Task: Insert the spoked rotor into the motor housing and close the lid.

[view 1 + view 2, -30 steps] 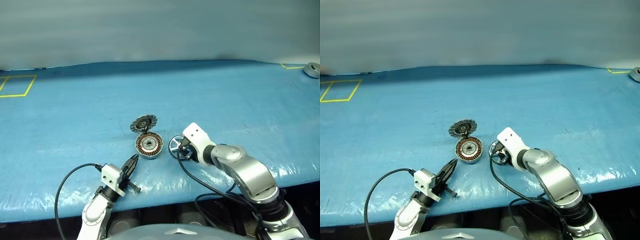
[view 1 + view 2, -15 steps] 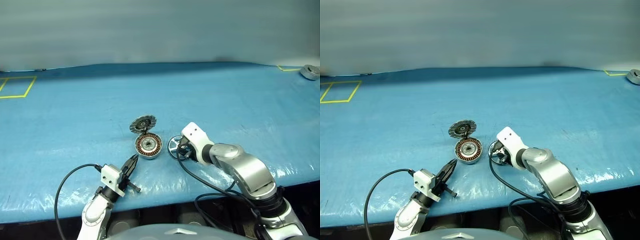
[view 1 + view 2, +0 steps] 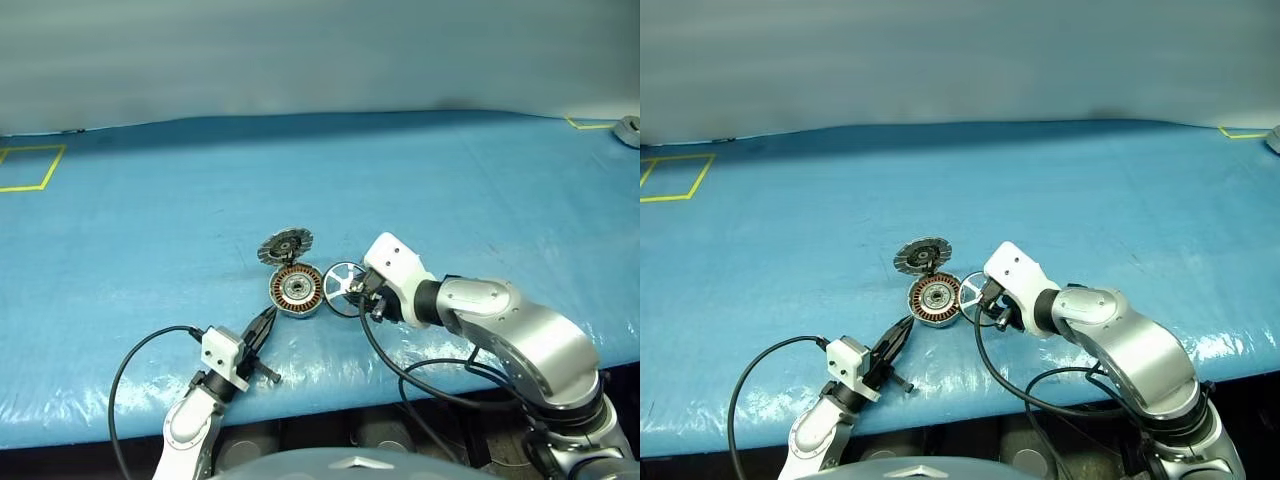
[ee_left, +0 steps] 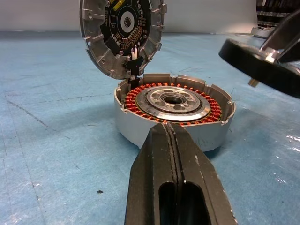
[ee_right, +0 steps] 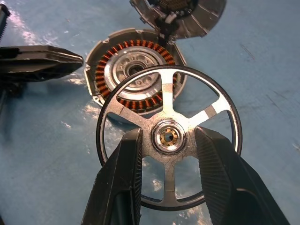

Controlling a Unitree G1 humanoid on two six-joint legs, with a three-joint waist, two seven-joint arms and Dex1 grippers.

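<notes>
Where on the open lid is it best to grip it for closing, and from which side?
Probably the lid's free top rim, from the far side, pushing it down over the motor housing. It stands upright, hinged at its bottom edge, so the top rim likely moves easiest.

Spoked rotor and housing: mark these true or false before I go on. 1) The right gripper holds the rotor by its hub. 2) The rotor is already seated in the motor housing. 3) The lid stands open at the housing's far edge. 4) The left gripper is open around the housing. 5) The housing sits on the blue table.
1) True: the right gripper clamps the hub of the spoked rotor.
2) False: the rotor hangs beside and above the motor housing, whose copper windings lie bare.
3) True: the lid stands tilted up at the far edge.
4) False: the left gripper is shut, just short of the housing.
5) True: it rests on the blue table.
</notes>
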